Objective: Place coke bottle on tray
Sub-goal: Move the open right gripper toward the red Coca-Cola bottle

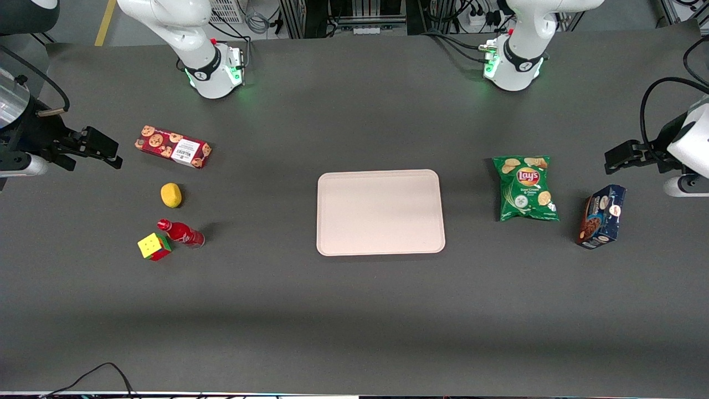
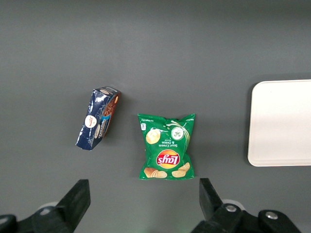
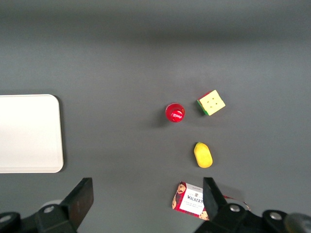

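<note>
The tray [image 1: 380,213] is seen lying flat on the dark tabletop [image 1: 354,310], roughly midway between the two ends, and nothing is held within its raised rim; its pale surface is bare in the front view. A corner of it is also caught in the right wrist view [image 3: 29,133] and in the left wrist view [image 2: 282,124], bare there as well.

The coke bottle [image 1: 180,233] is found standing upright on the tabletop toward the working arm's end, well apart from the tray. In the right wrist view it is seen from above, so that mostly its red cap [image 3: 175,112] is shown. Just beside it, a colour cube [image 1: 154,246] is set, slightly nearer to the front camera, with its yellow face up. A yellow lemon [image 1: 171,195] is placed farther from the front camera than the bottle, and a red cookie box [image 1: 173,146] lies farther still.

The claw [image 1: 108,151] is held above the tabletop at the working arm's end, higher than all the things and touching none of them. Its fingers [image 3: 80,199] are spread wide apart, and nothing is gripped between them.

Toward the parked arm's end, a green bag of crisps [image 1: 525,188] is laid flat near the tray, and a dark blue box [image 1: 601,216] stands beside it, closer to the table's end.
</note>
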Available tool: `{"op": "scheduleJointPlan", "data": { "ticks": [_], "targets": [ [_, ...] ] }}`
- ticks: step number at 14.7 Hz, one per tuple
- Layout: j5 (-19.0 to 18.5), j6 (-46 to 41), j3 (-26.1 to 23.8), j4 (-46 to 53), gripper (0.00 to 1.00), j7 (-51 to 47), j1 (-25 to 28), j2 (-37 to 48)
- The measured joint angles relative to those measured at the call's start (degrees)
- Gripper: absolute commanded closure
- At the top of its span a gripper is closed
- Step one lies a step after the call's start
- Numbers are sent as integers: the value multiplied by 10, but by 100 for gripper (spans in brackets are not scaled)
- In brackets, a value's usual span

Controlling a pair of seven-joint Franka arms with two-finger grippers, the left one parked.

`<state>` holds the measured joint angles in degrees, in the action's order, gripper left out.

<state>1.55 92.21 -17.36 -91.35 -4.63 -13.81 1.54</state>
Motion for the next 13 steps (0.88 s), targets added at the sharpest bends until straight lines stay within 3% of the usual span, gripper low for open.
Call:
{"op": "scheduleJointPlan", "data": {
  "ticks": [9, 13],
  "targets": [
    [0, 0, 0, -1, 0, 0, 0, -10],
    [-9, 65, -1, -39, 0, 3, 0, -36]
  ]
}}
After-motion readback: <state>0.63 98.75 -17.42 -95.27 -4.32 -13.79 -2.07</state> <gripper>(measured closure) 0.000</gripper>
